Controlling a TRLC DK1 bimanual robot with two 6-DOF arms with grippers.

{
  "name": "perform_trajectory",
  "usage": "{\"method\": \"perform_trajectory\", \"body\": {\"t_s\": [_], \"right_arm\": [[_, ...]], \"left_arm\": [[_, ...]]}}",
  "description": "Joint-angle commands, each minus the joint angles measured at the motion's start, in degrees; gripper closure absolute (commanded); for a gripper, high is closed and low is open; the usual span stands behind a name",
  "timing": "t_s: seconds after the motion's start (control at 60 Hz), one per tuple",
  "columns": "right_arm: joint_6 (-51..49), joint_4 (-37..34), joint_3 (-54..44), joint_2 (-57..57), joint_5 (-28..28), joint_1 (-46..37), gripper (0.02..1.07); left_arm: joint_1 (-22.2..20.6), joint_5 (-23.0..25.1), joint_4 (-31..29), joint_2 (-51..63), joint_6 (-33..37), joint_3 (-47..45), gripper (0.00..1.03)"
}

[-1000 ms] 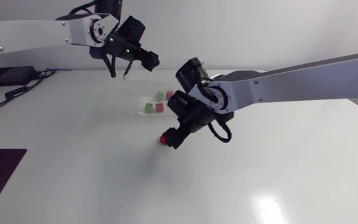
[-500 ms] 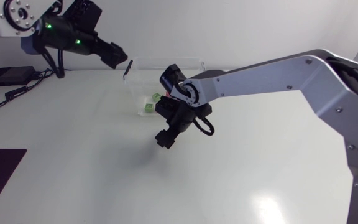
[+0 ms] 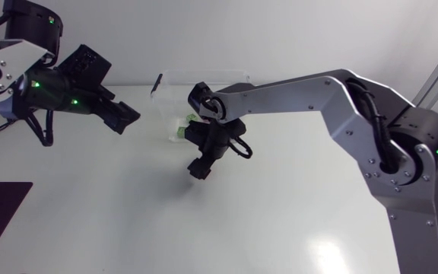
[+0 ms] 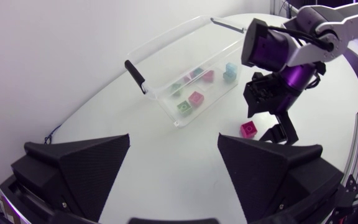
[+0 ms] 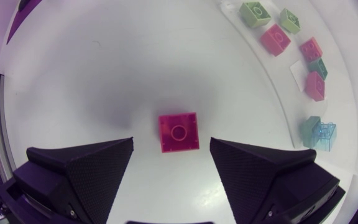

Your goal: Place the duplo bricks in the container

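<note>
I judge this to be the pick-up step for the last loose brick. My right pincer (image 3: 201,169) hangs over a pink duplo brick (image 5: 179,132) that lies studs-down on the table (image 3: 295,221), just beside the clear container (image 4: 166,41) but outside its wall. The fingers are spread, one on each side of the brick, and neither seems to touch it.

Next I should come straight down, keeping the brick centred between the fingers and square to its flat sides. Then I should close, lift clear of the container's wall and carry the brick over the rim.

My left pincer (image 4: 174,140) is spread too, holds nothing and stands well back from the container.

The count is one brick out on the table and, as far as I can make out, eight in the container: three pink, two green, two teal and one pale blue. There is one container.
</note>
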Motion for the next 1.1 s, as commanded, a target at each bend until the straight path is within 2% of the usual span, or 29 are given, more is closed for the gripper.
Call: {"method": "perform_trajectory", "body": {"t_s": [0.0,0.067,0.117,0.283,0.433,0.533,0.6,0.7,0.85,1.083], "right_arm": [[-2.0,-2.5,4.0,3.3,-0.4,-0.7,0.18],[-2.4,-4.2,6.3,4.6,-0.5,-0.7,0.18],[-2.5,-5.2,8.0,5.6,-0.6,-0.6,0.23],[-3.1,-8.3,11.3,7.8,-1.2,0.0,0.31],[-3.2,-9.8,12.8,9.2,-1.2,0.5,0.45],[-3.1,-11.1,13.5,9.9,-0.8,0.7,0.46],[-3.0,-11.3,13.5,10.0,-0.7,0.8,0.61],[-2.7,-11.0,12.9,10.1,-0.4,0.8,0.88],[-1.9,-8.0,8.0,7.0,0.2,0.8,0.92],[1.5,-0.9,-3.0,-6.1,1.2,-0.6,0.92]], "left_arm": [[0.3,-0.3,0.2,-2.5,1.0,-2.6,0.04],[0.3,-0.3,0.2,-3.4,1.0,-4.1,0.04],[-0.1,-0.3,0.2,-4.3,1.2,-5.7,0.04],[-0.3,-0.3,0.2,-6.0,1.9,-10.1,0.04],[-0.1,-0.3,0.3,-8.3,2.0,-13.0,0.04],[0.1,-0.3,0.4,-9.6,2.1,-13.9,0.04],[0.1,-0.3,0.4,-10.2,2.2,-14.6,0.04],[-0.1,-0.3,0.4,-11.3,2.3,-15.6,0.04],[-0.2,-0.3,0.5,-13.1,1.7,-17.4,0.04],[0.4,-0.7,2.8,-15.7,-0.2,-21.0,0.04]]}}
